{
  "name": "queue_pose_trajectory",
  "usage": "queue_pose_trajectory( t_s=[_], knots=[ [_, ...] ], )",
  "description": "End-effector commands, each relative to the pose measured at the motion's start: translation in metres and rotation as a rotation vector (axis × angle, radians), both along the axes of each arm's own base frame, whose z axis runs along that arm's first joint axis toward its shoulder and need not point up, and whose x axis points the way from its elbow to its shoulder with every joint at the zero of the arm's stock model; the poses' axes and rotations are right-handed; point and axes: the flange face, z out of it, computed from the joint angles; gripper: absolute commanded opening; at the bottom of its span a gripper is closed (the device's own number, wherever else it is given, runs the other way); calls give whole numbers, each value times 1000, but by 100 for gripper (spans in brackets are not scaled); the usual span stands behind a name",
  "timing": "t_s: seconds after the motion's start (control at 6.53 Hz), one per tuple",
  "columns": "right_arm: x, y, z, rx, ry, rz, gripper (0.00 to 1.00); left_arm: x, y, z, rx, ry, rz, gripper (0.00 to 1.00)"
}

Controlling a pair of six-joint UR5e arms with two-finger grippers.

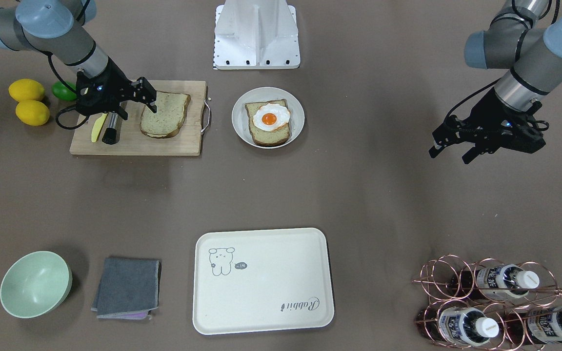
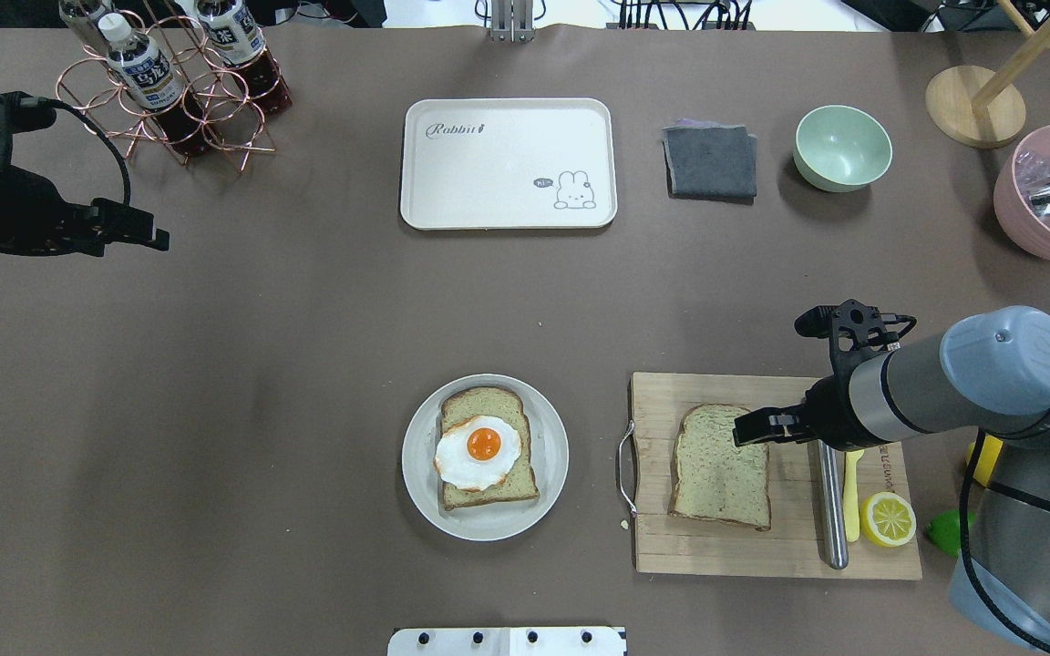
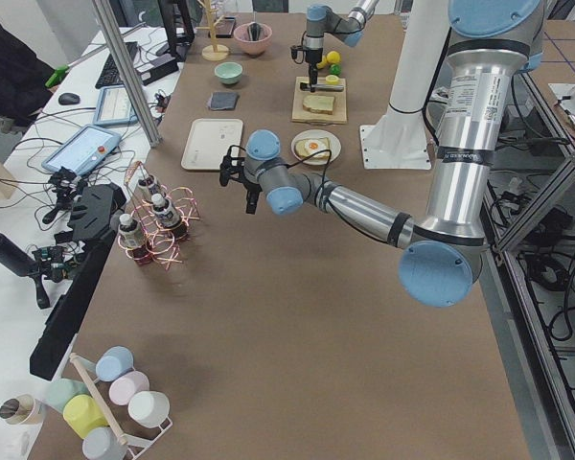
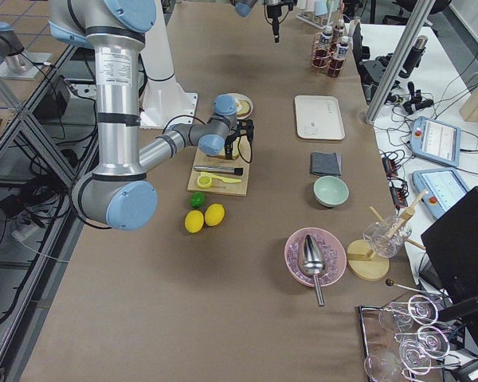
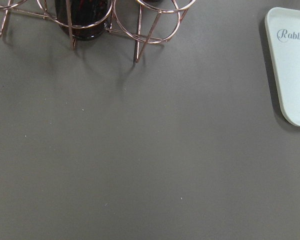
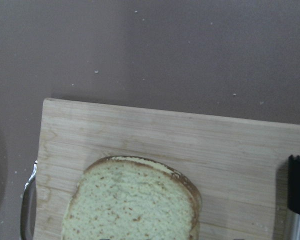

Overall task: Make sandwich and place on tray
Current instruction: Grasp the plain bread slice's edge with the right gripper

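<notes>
Hovering at the plain slice [image 1: 165,115] on the cutting board [image 1: 134,145], the right gripper [image 1: 137,111] is holding its fingers wide, left gripper [image 1: 450,156] too; the egg [image 1: 270,118] is sitting on the other slice [image 1: 271,139], tray [image 1: 261,297] is waiting.

You can read only "Rabbit", in script at one corner of the large cream rectangular tray [image 2: 507,164]; the labels on the white-capped dark bottles [image 2: 149,73] are illegible.

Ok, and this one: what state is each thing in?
plain bread slice: flat on the cutting board, uncovered
egg-topped slice: on the round dish, no top slice
tray: empty
right pincer: open, above the plain slice's edge
left pincer: open, holding nothing
green bowl: empty
grey cloth: folded
</notes>
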Motion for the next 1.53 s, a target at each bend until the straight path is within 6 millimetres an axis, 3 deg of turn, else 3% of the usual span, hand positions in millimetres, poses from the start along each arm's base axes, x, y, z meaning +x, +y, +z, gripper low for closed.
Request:
queue_pose_trajectory(
  t_s=[0.0,0.77,0.92,1.07,1.22,1.38],
  knots=[
    [-9,11,1,0,3,-24,88,0,0,0,-1,0,1,96],
    [-27,37,12,14,42,-19,84,-1,0,3,-2,-2,0,91],
    [-28,38,16,16,50,-15,78,0,0,3,-2,-2,1,91],
    [-26,39,19,15,56,-15,56,-1,0,3,-1,-3,0,91],
    [-26,38,17,15,52,-13,9,0,0,2,0,-2,0,91],
    [-25,38,15,17,49,-13,0,1,0,1,2,-2,3,91]
  ],
)
